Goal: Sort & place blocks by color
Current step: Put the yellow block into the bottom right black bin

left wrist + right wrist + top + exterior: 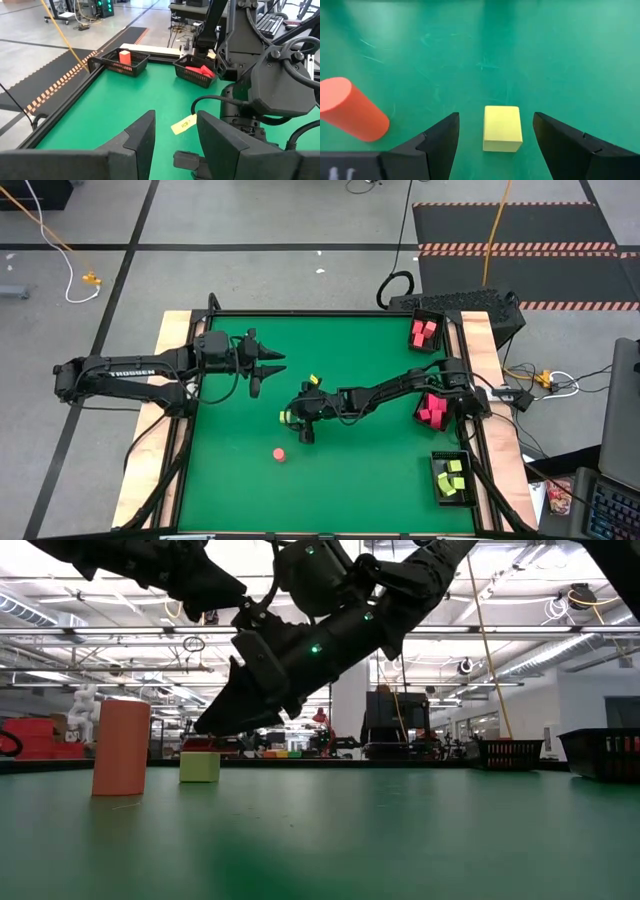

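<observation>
Two blocks are loose on the green tabletop (330,480): one yellow cube (502,128) and one pink-red round piece (351,115). Three black trays line the edge behind my right arm: the far tray (428,332) holds pink-red blocks (422,332), the middle tray (436,412) more pink-red pieces, too bunched to count, and the near tray (452,479) holds yellow-green blocks (451,479), about three.

My right tool (495,137) is spread wide, holding nothing and touching nothing. The yellow cube sits between its two fingers, with a clear gap of tabletop on each side. The round piece stands upright just outside one finger, near the cube but apart from it. In the low view the cube (200,766) and the round piece (120,747) both rest on the tabletop while the fingertips hang just above the surface.

My right arm reaches from the tray side out to mid-table, low and stretched, wrist tipped down so the tool (293,420) points at the tabletop.

My left tool (262,367) hovers well apart from both loose blocks, fingers (142,140) parted to a moderate gap and empty, the left arm lying level and pointing toward my right arm.
</observation>
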